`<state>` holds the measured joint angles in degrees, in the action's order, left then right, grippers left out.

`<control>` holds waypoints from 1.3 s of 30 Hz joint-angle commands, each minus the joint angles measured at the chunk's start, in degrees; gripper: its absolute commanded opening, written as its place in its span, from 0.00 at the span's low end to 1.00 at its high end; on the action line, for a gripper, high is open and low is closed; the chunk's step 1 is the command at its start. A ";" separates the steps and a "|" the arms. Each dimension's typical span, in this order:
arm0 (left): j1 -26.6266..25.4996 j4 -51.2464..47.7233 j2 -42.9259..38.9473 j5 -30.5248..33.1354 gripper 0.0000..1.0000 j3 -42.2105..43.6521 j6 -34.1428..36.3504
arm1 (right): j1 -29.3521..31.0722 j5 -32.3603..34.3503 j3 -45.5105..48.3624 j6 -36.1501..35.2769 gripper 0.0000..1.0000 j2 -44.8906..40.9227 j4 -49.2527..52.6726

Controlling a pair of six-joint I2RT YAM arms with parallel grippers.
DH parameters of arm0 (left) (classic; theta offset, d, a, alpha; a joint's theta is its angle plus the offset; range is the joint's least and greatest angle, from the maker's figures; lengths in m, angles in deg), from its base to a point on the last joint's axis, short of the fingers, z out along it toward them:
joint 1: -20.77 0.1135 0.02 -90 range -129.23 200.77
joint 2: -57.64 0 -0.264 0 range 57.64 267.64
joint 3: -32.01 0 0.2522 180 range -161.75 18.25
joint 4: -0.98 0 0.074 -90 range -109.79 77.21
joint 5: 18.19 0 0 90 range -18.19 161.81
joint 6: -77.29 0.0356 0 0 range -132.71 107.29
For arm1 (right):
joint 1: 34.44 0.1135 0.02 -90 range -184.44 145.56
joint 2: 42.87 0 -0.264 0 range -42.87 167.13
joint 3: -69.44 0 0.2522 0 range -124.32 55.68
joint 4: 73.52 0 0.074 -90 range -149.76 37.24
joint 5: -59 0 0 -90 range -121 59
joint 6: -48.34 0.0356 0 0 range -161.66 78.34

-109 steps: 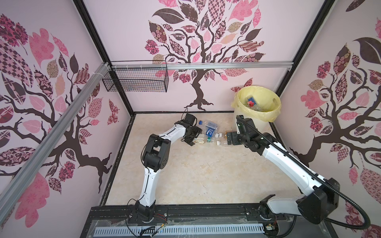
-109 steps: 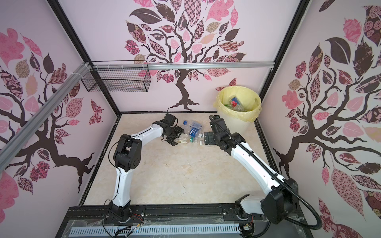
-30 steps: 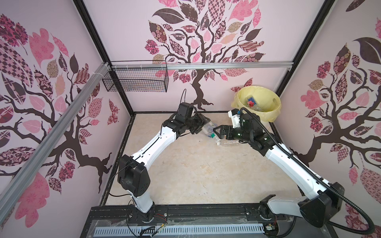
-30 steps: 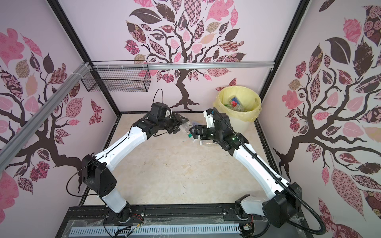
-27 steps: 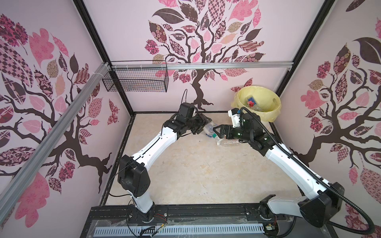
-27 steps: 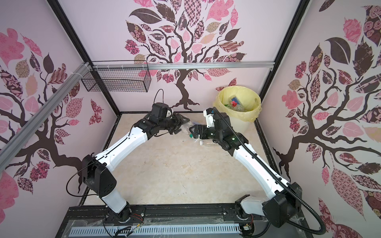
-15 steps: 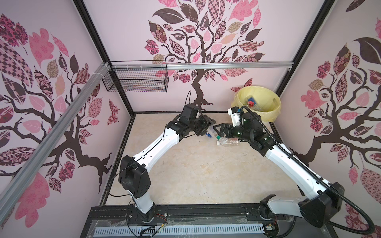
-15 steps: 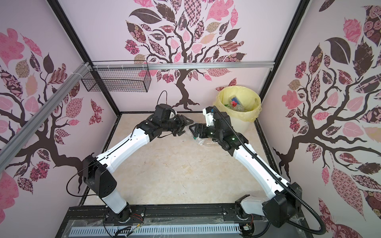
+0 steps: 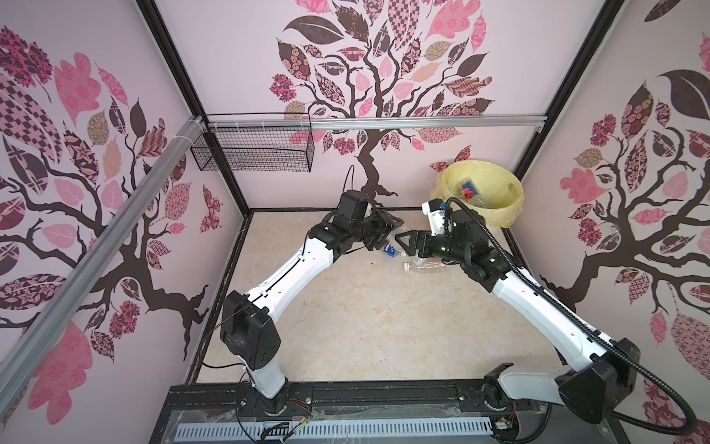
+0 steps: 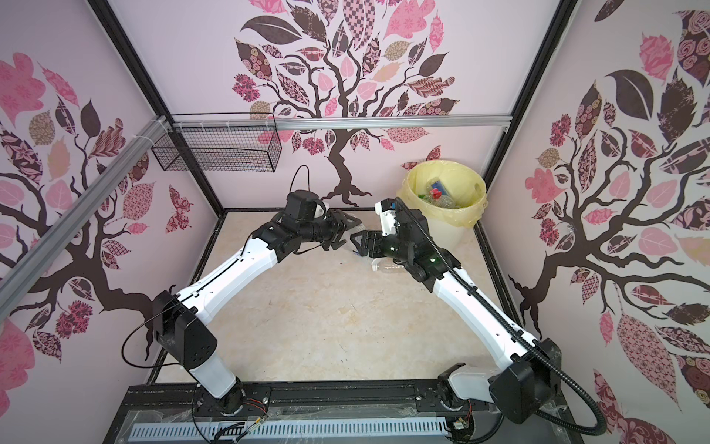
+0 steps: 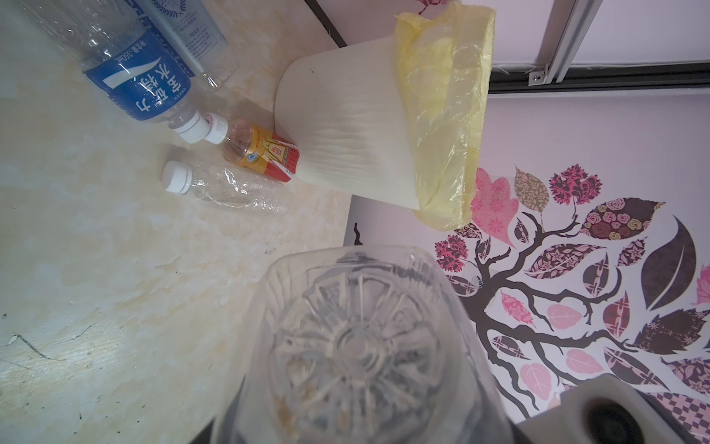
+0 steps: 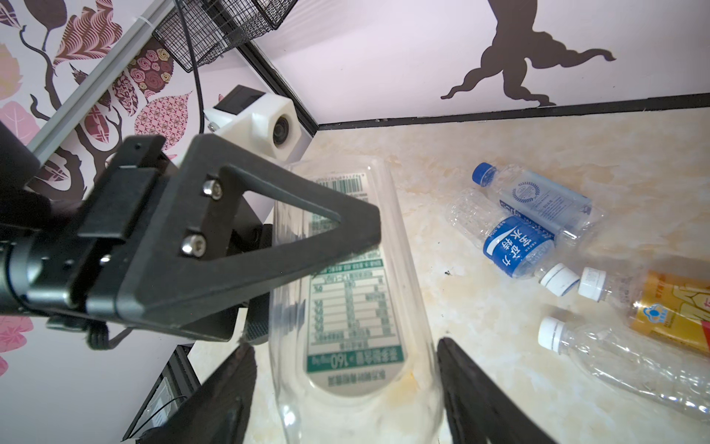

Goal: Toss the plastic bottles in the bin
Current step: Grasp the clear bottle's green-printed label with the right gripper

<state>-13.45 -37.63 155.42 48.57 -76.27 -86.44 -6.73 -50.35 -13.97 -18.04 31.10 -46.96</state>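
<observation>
**Mid-air handoff: one bottle between both grippers, bin off to the right**

Starting on the left: the left gripper (image 9: 392, 226) is clamped on a clear green-label bottle (image 12: 345, 300) and holds it up off the floor (image 9: 365, 307). The bottle's long axis runs pretty much straight from one gripper to the other, neck end toward the right one. The right gripper (image 12: 344, 346) has a finger on either side of that neck end, closed down to about the bottle's width. One finger looks like it's touching, but I can't tell if it has actually got a grip.

Below and a bit further right, four more lie flat on the floor:
- a blue-label bottle (image 12: 515, 246)
- a blue-capped clear bottle (image 12: 545, 200) lying against it
- a red-gold bottle (image 12: 661, 307), which looks butted up against the bin in the left wrist view
- a white-capped clear bottle (image 12: 614, 361) just beside that one

The bin (image 9: 513, 209) is furthest right, in the back corner, with a few bottles inside it. The right arm is clearly the nearer one, so my guess is it takes over and carries the bottle there. Its own wrist sits between the bottle and the rim, so it'd probably need to lift first.
</observation>
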 commanded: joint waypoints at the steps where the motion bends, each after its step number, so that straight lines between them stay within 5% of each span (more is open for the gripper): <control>1: -0.02 2.57 -1.85 -0.75 0.51 -2.79 -0.86 | 0.52 -0.60 0.08 0.06 0.72 2.04 -0.32; 12: 0.02 4.47 -1.41 -2.37 0.52 -3.60 -1.86 | 0.51 -4.41 -0.63 -1.08 0.73 3.38 -0.23; 24: 0.00 2.56 -0.92 -2.33 0.54 -5.94 0.40 | 0.56 -8.17 -0.10 -3.44 0.53 2.85 3.60; 32: 0.01 2.22 -1.60 -2.57 0.53 -6.05 3.32 | 0.53 -11.82 0.33 -3.97 0.54 1.62 5.87; 39: -0.02 2.78 -2.63 -4.48 0.52 -5.12 4.30 | 0.56 -15.33 0.48 -4.38 0.65 1.51 6.58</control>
<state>-12.90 -42.52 155.37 46.73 -77.97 -82.60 -7.78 -58.46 -14.06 -21.78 32.59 -45.87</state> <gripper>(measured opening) 0.558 0.647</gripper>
